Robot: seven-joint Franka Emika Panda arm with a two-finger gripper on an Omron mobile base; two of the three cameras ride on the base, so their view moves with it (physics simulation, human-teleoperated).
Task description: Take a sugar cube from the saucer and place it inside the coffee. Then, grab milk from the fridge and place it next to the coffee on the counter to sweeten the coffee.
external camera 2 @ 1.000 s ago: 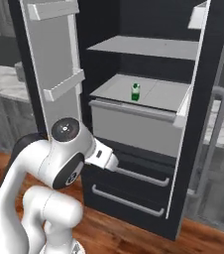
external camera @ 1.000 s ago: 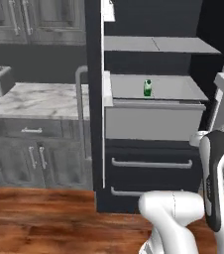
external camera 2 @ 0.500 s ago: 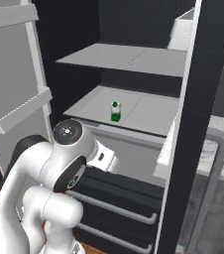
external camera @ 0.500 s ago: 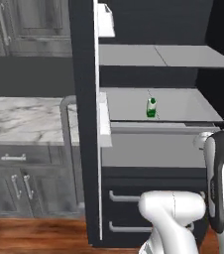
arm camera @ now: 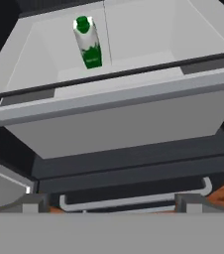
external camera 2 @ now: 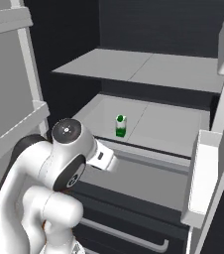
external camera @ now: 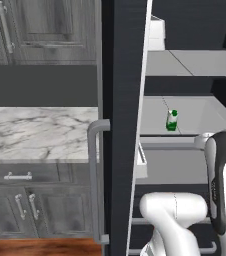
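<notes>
Hand view: the milk stands upright on a light grey shelf inside the open fridge, close to the shelf's front lip and left of a thin seam that runs across the shelf. The gripper hangs low in front of the dark drawers, its two dark fingertips set wide apart with nothing between them, well short of the carton. Left base view: the same carton shows past the edge of the fridge door, whose long grey handle faces the desk of white marble. Right base view: the carton sits beyond the white arm, apart from it, under a second shelf.
</notes>
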